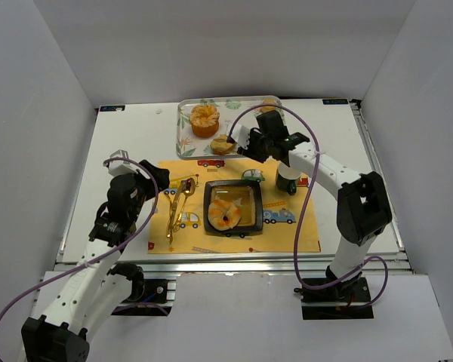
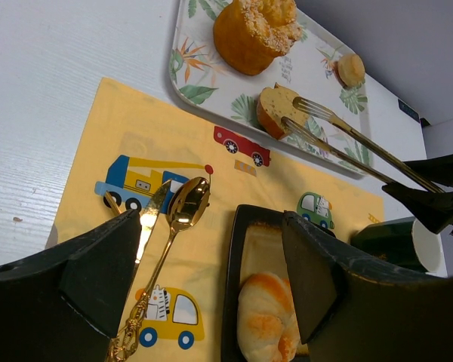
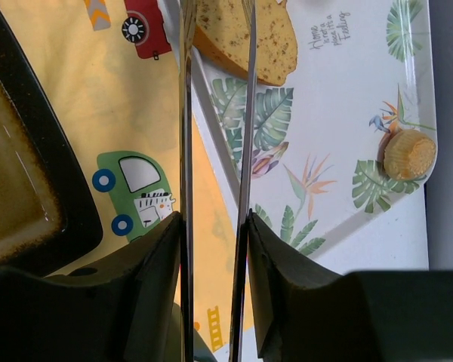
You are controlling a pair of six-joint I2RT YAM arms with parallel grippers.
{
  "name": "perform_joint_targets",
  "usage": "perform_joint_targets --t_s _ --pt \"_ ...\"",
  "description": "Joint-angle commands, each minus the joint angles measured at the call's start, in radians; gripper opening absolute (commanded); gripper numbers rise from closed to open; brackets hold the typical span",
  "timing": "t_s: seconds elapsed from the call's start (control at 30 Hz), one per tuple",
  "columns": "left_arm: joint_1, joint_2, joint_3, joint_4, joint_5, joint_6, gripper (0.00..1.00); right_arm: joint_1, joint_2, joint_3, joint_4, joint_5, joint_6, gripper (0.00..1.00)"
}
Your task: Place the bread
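A slice of bread [image 1: 223, 143] [image 2: 270, 110] [image 3: 272, 41] lies on the near edge of the leaf-print tray [image 1: 187, 136] [image 3: 347, 98]. My right gripper [image 1: 258, 143] [image 3: 213, 219] is shut on a pair of metal tongs [image 2: 362, 147] [image 3: 183, 113]. The tongs' arms stand apart and their forked tips reach the slice, one on each side. A round bun [image 1: 225, 213] [image 2: 268, 324] rests in the black square plate [image 1: 251, 197] [image 2: 238, 249]. My left gripper [image 1: 152, 181] [image 2: 211, 249] hangs open over the yellow placemat [image 1: 287, 234], to the left of the plate.
A large round cake [image 1: 204, 121] [image 2: 253, 30] and a small muffin [image 1: 268, 106] [image 3: 409, 154] sit on the tray. A gold spoon [image 1: 180, 204] [image 2: 177, 219] and other cutlery lie left of the plate. A green mug [image 1: 288, 179] [image 2: 396, 241] stands right of it.
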Motion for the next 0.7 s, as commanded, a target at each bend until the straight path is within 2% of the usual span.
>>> perform_joint_targets --t_s 0.0,0.67 --pt "0.001 -0.011 -0.006 0.017 0.013 0.000 0.84 -0.002 -0.019 0.034 0.010 -0.036 0.026 0.45" --pt "0.001 -0.027 0.000 -0.007 0.004 -0.003 0.84 -0.003 0.042 0.037 0.023 0.019 0.069 0.46"
